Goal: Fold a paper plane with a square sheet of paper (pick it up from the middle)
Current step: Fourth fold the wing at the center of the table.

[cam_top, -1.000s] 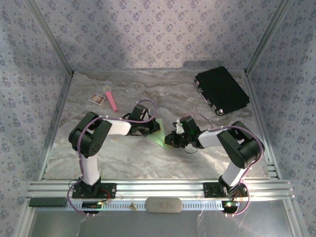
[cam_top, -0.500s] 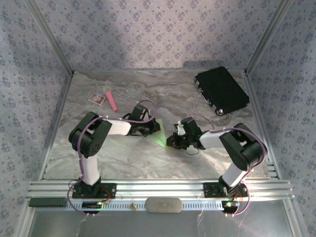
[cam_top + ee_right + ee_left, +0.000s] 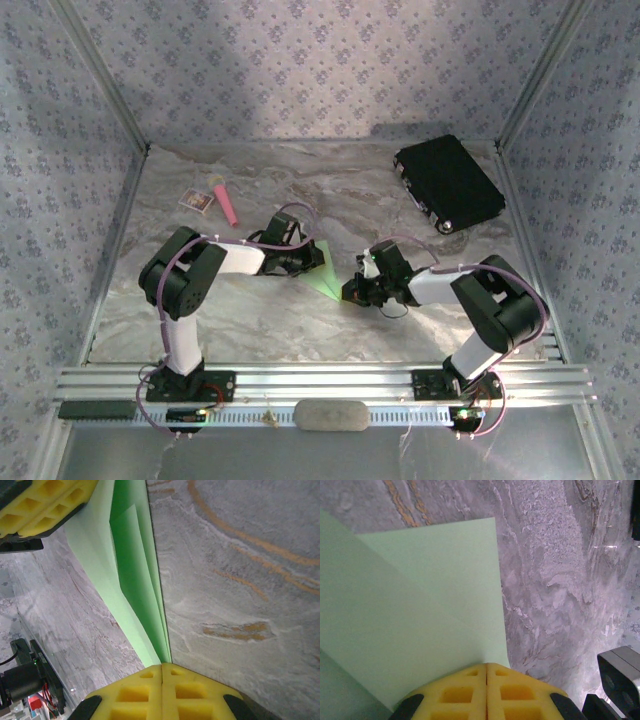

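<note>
The right gripper point(image 3: 161, 666) has its yellow pads pressed flat together, with the narrow end of the green paper sheet point(image 3: 134, 575) pinched at their tips. That last bit of closing is what has just happened. In the overhead view the right gripper also sits a touch nearer its own base than a second ago, with the right elbow swung further outward, while the sheet keeps its place between the two grippers. Just ahead of the right gripper's tips the sheet fans out in several layers: a brighter creased strip runs along the edge beside the marble table point(image 3: 240, 580), and a paler flap lies on the other side of it. At the end of the sheet farthest from the right gripper, the left gripper point(image 3: 486, 666) is likewise clamped on the paper, pads meeting over a corner, and it shows no shift over the last second. Ahead of its tips the paper spreads as two overlapping pale layers crossed by a diagonal fold line. Whether the sheet is clear of the table I cannot tell. With both ends now held, I judge the sheet part-folded, not yet a dart, and ready to be lifted or drawn taut for the next crease. Uneven pulling could tear it or skew the fold. Well beyond the left gripper lie a pink stick point(image 3: 228, 205) and a white card point(image 3: 197, 201), and well beyond the right gripper lies a black case point(image 3: 448, 183).
</note>
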`<state>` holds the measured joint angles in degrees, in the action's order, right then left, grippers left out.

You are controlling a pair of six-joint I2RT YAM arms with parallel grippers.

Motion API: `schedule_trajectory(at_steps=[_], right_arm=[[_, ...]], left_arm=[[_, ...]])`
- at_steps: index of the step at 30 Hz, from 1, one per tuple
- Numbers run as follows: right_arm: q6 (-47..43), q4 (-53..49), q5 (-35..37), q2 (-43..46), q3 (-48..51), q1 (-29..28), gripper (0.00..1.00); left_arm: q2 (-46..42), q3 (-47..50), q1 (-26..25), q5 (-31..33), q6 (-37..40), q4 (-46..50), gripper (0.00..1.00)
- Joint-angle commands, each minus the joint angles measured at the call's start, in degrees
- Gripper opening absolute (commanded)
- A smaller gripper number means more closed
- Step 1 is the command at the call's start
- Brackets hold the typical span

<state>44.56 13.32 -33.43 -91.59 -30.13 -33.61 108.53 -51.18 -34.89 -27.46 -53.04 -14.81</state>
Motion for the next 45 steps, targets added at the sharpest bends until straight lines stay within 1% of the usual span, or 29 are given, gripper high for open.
schedule_trajectory(at_steps=[1,4,8,11,14,16,18,20,22,25,28,30,32,33,35,38,39,41,45], right_arm=[[-0.2,-8.7,1.9,-0.8,2.5,-0.4,0.10],[-0.4,-9.4,2.0,0.6,3.1,-0.4,0.10],[-0.8,-10.6,2.6,-0.3,3.7,-0.4,0.05],[-0.2,-10.5,3.4,-0.1,4.5,-0.7,0.05],[-0.5,-11.1,3.7,1.5,4.4,-1.0,0.11],[-0.6,-12.3,4.6,2.5,4.3,-1.2,0.11],[-0.6,-13.0,5.3,3.2,4.4,-1.2,0.08],[-1.0,-13.6,6.0,2.9,4.4,-1.4,0.02],[-1.6,-14.8,6.6,1.8,4.0,-1.4,0.00],[-1.5,-14.1,6.0,0.8,3.5,-1.7,0.00],[-1.8,-16.1,6.9,1.4,2.6,-2.2,0.00],[-1.9,-17.0,7.8,2.9,2.3,-2.5,0.02],[-1.2,-16.8,8.6,5.5,2.1,-2.0,0.08],[-1.2,-17.0,9.0,6.8,1.7,-1.8,0.09],[-2.2,-18.1,9.6,9.5,-0.5,-1.1,0.13],[-4.5,-20.6,10.7,11.8,-4.8,-0.5,0.14],[-5.3,-20.4,10.1,11.8,-6.3,-0.4,0.14],[-6.5,-19.4,7.4,10.6,-8.9,-0.5,0.09],[-7.6,-18.1,2.9,5.1,-13.8,-1.5,0.00]], left_arm=[[1.4,1.7,0.4,1.4,0.9,2.9,0.07],[1.3,1.7,0.4,1.5,0.8,2.9,0.07],[1.3,1.8,0.4,1.5,0.8,2.9,0.07],[1.3,1.8,0.5,1.7,0.7,2.9,0.07],[1.4,1.9,0.5,1.7,0.7,2.8,0.07],[1.4,1.9,0.5,1.7,0.7,2.8,0.07],[1.3,2.0,0.5,1.7,0.6,2.7,0.07],[1.1,2.2,0.5,1.7,0.5,2.4,0.07],[1.0,2.2,0.5,1.8,0.5,2.5,0.07],[1.0,2.3,0.5,1.7,0.5,2.5,0.07],[1.0,2.3,0.5,1.7,0.6,2.5,0.07],[1.0,2.3,0.5,1.6,0.7,2.4,0.07],[0.8,2.4,0.4,1.6,0.7,2.4,0.07],[0.7,2.4,0.3,1.7,0.8,2.5,0.07],[1.0,2.3,0.3,1.6,0.9,2.6,0.07],[1.1,2.4,0.2,1.5,0.7,2.1,0.07],[1.2,2.4,0.3,1.5,0.7,2.0,0.07],[1.2,2.4,0.2,1.3,0.7,2.1,0.07],[1.0,2.4,0.3,1.2,0.9,2.2,0.07]])
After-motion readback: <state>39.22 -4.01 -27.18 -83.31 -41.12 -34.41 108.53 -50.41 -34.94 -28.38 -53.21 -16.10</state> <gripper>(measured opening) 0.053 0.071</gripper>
